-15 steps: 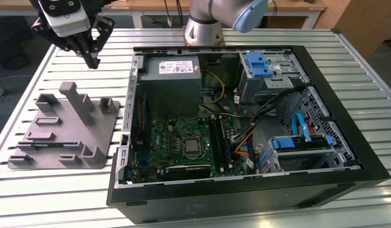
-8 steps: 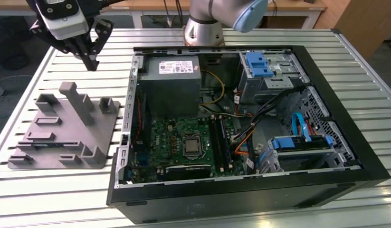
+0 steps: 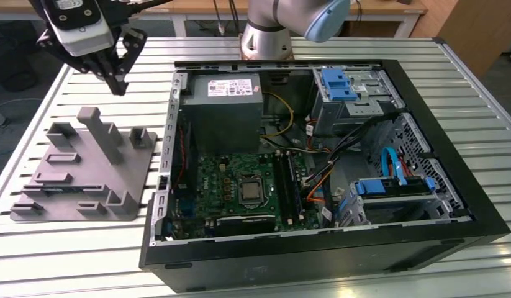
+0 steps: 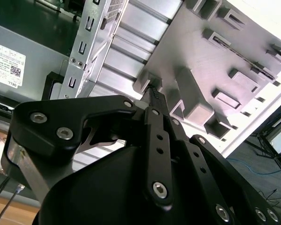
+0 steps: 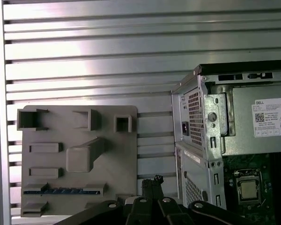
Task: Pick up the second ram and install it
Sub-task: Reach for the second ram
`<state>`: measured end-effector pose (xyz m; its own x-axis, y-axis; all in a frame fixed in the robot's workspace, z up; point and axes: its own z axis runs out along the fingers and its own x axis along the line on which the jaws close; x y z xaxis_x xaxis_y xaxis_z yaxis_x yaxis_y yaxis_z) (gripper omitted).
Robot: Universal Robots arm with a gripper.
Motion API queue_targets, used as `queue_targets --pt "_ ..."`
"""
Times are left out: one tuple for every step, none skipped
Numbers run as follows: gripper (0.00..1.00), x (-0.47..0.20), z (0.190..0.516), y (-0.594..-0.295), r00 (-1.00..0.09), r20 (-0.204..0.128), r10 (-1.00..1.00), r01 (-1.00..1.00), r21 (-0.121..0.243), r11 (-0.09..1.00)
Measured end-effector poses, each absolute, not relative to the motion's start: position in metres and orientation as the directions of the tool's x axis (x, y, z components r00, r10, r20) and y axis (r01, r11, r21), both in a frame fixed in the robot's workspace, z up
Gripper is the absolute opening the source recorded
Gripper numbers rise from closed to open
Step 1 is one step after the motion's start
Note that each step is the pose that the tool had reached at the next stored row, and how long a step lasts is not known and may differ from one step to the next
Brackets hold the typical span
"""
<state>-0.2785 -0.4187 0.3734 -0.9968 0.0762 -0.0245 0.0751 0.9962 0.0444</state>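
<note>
One thin dark ram (image 5: 61, 191) lies slotted in blocky grey holder (image 5: 117, 159).

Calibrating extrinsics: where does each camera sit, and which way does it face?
Exterior view: off the arm, high up, looking down on the slatted table, the open computer case and the grey holder tray. The arm's base shows, and the gripper above the tray.
First wrist view: on the wrist, looking down past the shut gripper at the tray holding the second ram, beside the case corner.
Second wrist view: on the wrist, looking obliquely along the gripper at the tray.
Shared: tray, case and gripper appear in all three.
</note>
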Motion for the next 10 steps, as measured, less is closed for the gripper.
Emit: queue_targets --pt "0.10 -0.2786 0.3731 -0.4191 -0.997 -0.025 0.076 0.075 0.044 0.996" --pt "0.10 -0.2786 0.3729 -0.4195 -0.997 -0.025 0.076 0.075 0.045 0.996" --pt "0.10 -0.2786 0.3726 -0.4198 -0.997 -0.025 0.076 0.075 0.044 0.996" --pt "0.10 -0.2787 0.3724 -0.4202 -0.997 -0.025 0.076 0.075 0.044 0.996" --pt "0.10 -0.2787 0.3722 -0.4205 -0.997 -0.024 0.076 0.075 0.044 0.996" --pt "0.10 -0.2788 0.3721 -0.4210 -0.997 -0.024 0.076 0.075 0.044 0.996" --pt "0.10 -0.2789 0.3719 -0.4215 -0.997 -0.024 0.076 0.075 0.044 0.996" --pt "0.10 -0.2790 0.3716 -0.4220 -0.997 -0.024 0.076 0.075 0.044 0.996" --pt "0.10 -0.2790 0.3712 -0.4224 -0.997 -0.024 0.076 0.075 0.044 0.996" --pt "0.10 -0.2791 0.3709 -0.4226 -0.997 -0.025 0.076 0.075 0.045 0.996"
